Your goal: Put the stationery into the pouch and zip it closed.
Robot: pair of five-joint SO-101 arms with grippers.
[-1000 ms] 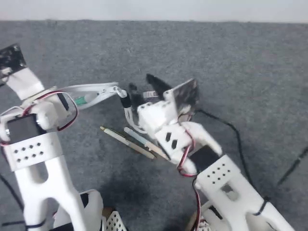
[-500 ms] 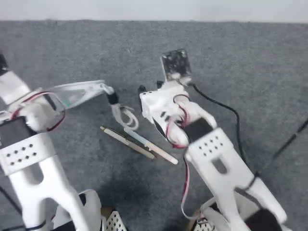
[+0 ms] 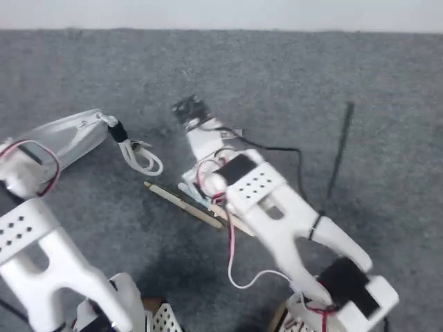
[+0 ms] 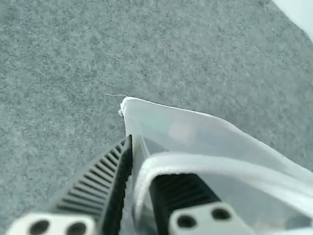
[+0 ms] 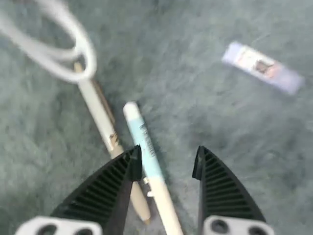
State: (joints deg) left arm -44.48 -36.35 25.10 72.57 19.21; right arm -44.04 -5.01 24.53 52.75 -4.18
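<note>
My left gripper [image 4: 142,164] is shut on the rim of a translucent white pouch [image 4: 205,137]. In the high view the pouch [image 3: 66,136] is held at the left, and its white cord loop [image 3: 143,159] trails onto the mat. A beige pen [image 3: 181,201] and a light blue and white pen [image 3: 201,200] lie side by side at the middle. My right gripper [image 5: 167,154] hangs open just above them, the light blue pen [image 5: 145,155] by one finger and the beige pen [image 5: 100,120] beside it. A small purple case [image 5: 261,67] lies apart.
Grey felt mat [image 3: 346,76] covers the table, with open room at the back and right. A black cable [image 3: 338,162] runs across the right side. The right arm's white links [image 3: 277,221] lean over the pens. The cord loop [image 5: 63,54] lies close to the beige pen's end.
The right arm has tipped down over the pens. The left arm has drawn the pouch and its cord loop away to the left.
</note>
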